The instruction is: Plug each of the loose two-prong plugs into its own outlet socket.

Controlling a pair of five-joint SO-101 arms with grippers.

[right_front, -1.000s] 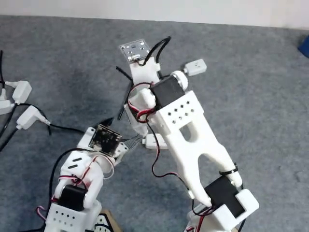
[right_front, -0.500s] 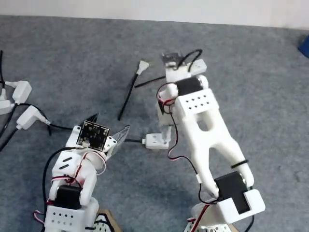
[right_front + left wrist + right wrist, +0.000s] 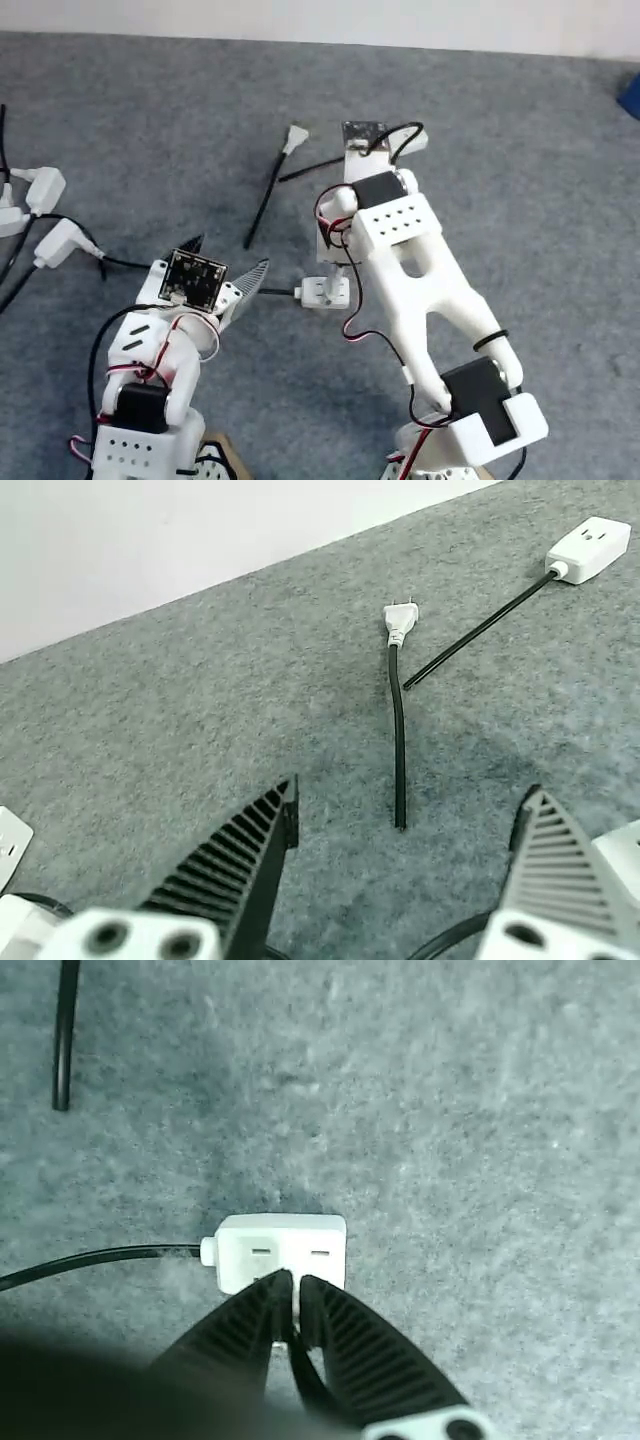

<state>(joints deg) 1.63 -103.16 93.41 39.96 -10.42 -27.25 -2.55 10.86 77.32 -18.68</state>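
Landmark (image 3: pixel 325 292): a white rectangular outlet socket block on a black cord, lying on the grey felt-like table cover (image 3: pixel 540 180); every place below is given from it.
Right gripper (image 3: pixel 292 1280): held directly above the block, its black ribbed jaws closed on a white plug with a black cord. The tips are seen at the block's edge; whether they touch it cannot be told.
Left gripper (image 3: pixel 412 785): placed just beside the block's cord end, jaws spread wide, nothing between them.
Loose plug (image 3: pixel 294 137): a white two-prong plug on a short black cord, laid flat well beyond the block on the side away from the arm bases, and not plugged in.
Second socket (image 3: pixel 590 545): another white socket block, also beyond the landmark block and near the loose plug, with its black cord run toward the plug's cord.
Other plugs (image 3: pixel 55 243): white plugs on black cords, gathered far from the block on the left arm's side.
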